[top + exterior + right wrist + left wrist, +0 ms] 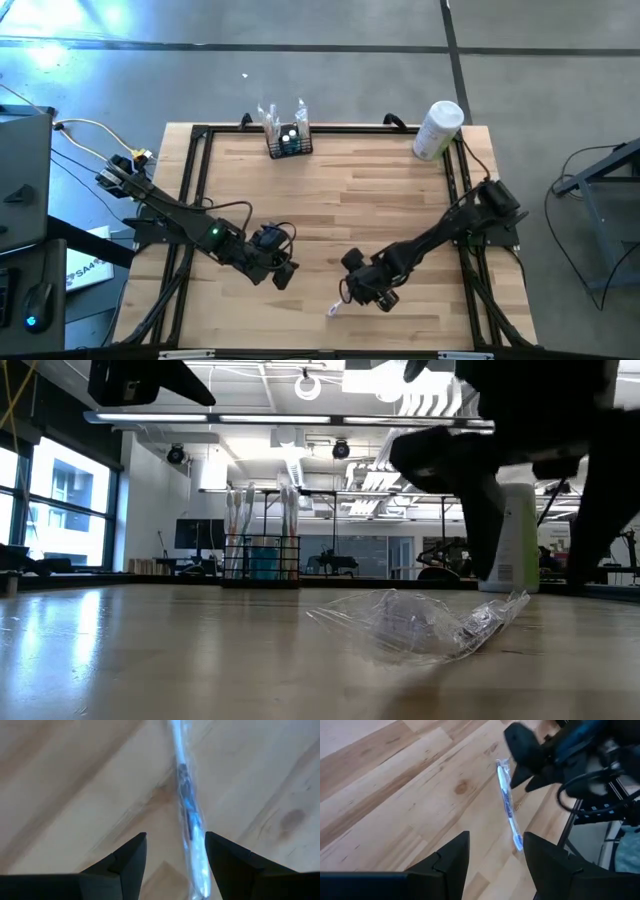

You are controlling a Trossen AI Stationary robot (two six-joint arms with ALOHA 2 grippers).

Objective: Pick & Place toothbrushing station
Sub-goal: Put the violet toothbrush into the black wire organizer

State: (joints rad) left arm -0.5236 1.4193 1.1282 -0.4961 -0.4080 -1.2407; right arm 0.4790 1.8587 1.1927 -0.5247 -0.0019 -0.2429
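Observation:
A toothbrush in a clear crinkled wrapper point(187, 815) lies flat on the wooden table near its front edge point(337, 308), and also shows in the low view point(420, 622). My right gripper point(175, 855) hovers open just above it with the brush between its fingers and clear of both; in the high view it stands right of the brush point(372, 296). My left gripper point(285, 275) is open to the left, pointing at the brush point(509, 805), with nothing between its fingers point(495, 855). The toothbrushing station point(288, 140), a small black rack holding upright brushes, stands at the far edge.
A tall white cylindrical container point(437, 128) stands at the far right corner. A black frame point(200, 135) runs round the table top. Bare wood lies between the rack and the two grippers. Cables trail off the left edge point(90, 140).

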